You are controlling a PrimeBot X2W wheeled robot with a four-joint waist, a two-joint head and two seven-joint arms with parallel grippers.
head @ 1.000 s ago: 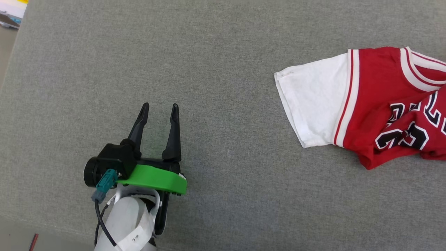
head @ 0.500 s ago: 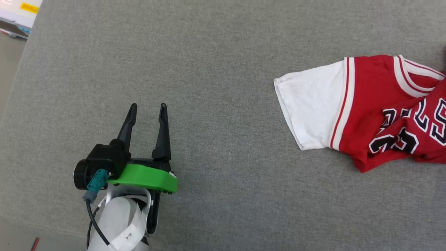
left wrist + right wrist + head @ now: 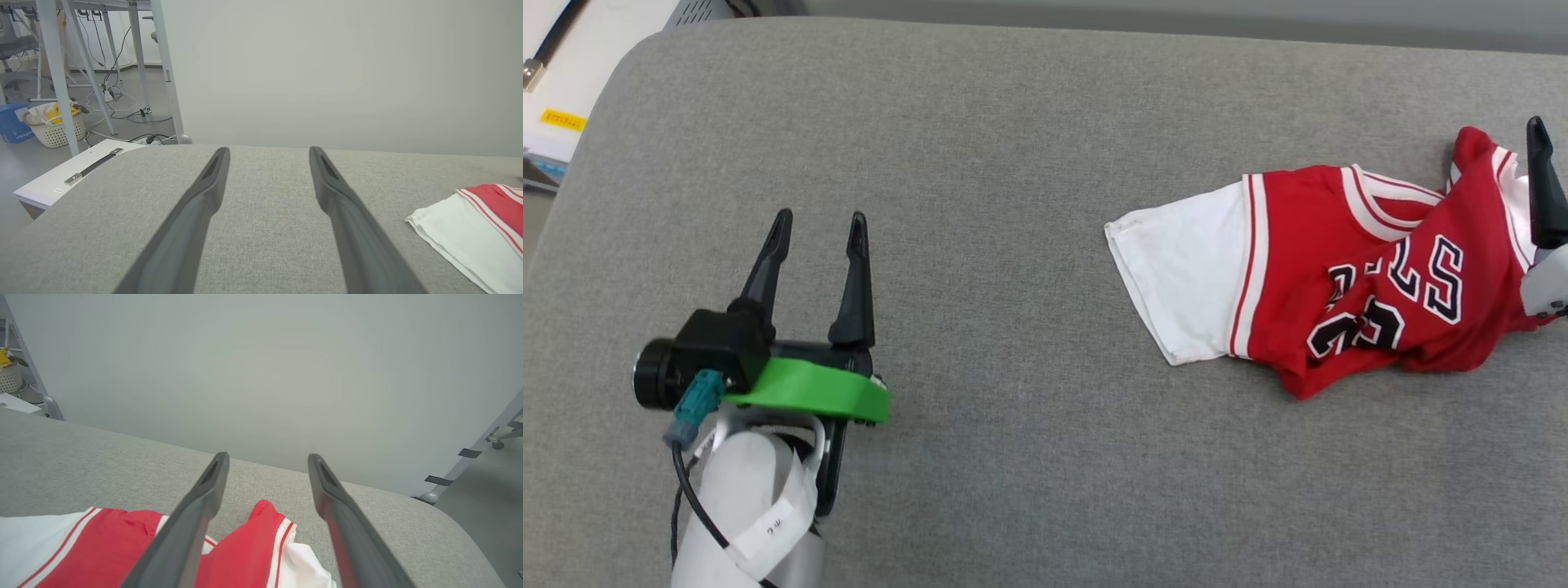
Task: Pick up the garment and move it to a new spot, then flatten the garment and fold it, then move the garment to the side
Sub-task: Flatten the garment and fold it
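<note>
jaws wide, right gripper [image 3: 268,456] empty (over garment [image 3: 245,547])

— Light?
— Bright, even, diffuse. A faint soft shadow lies under the garment [image 3: 1298,245] hem on the grey cushion [image 3: 1013,204].
— Sharpness?
— Head view crisp. In the wrist view the left gripper [image 3: 269,149] fingers [image 3: 179,237] smear toward the lens, and the table legs [image 3: 57,81] lean at the frame edge, wide-angle bend.

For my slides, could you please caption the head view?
Crumpled red jersey lying on the grey cushion, with the open left gripper well to its left.
</note>
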